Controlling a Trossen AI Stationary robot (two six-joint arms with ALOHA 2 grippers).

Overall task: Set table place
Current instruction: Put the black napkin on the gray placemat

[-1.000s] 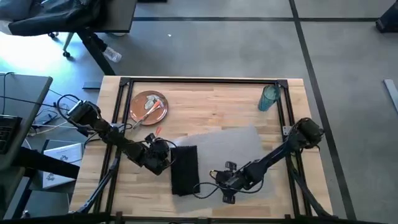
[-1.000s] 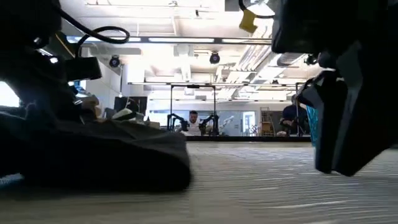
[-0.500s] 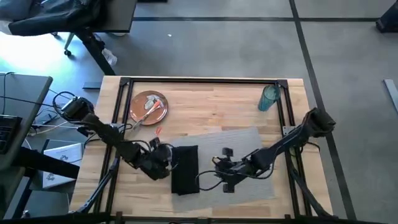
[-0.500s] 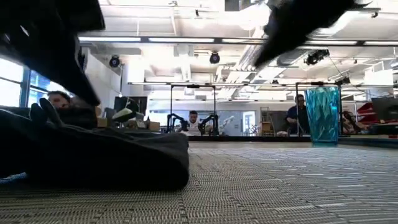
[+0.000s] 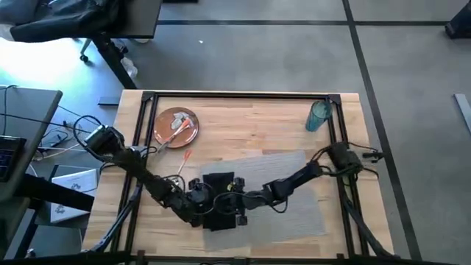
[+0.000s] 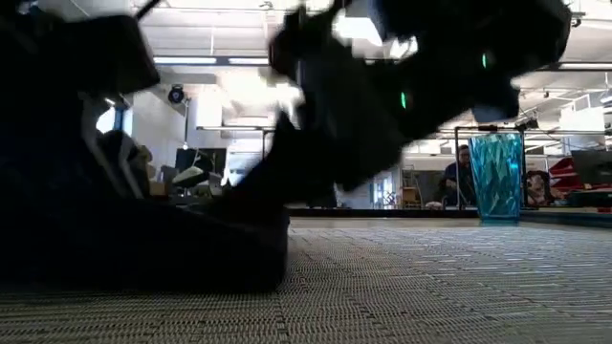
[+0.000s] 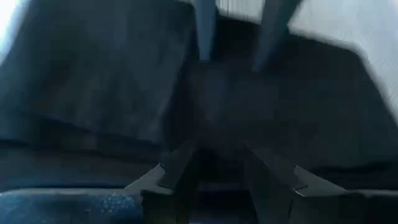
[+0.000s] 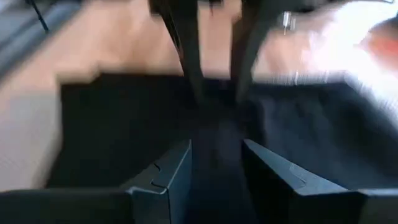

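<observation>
Napkin (image 5: 218,199), long axis front-to-back on the placemat's (image 5: 287,195) left edge, lies between both parted end effectors, left (image 5: 197,202) and right (image 5: 235,202), meeting across it from opposite sides.

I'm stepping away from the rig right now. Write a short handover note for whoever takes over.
Left gripper and right gripper: both down at the black napkin, facing each other across it, fingers parted.
Napkin lies at the left end of the grey placemat.
Plate sits at the table's far left with cutlery on it; an orange-handled piece lies beside it.
Teal tumbler stands far right.
Done: placemat and napkin down.
Left: plate, cutlery and tumbler to the placemat.
</observation>
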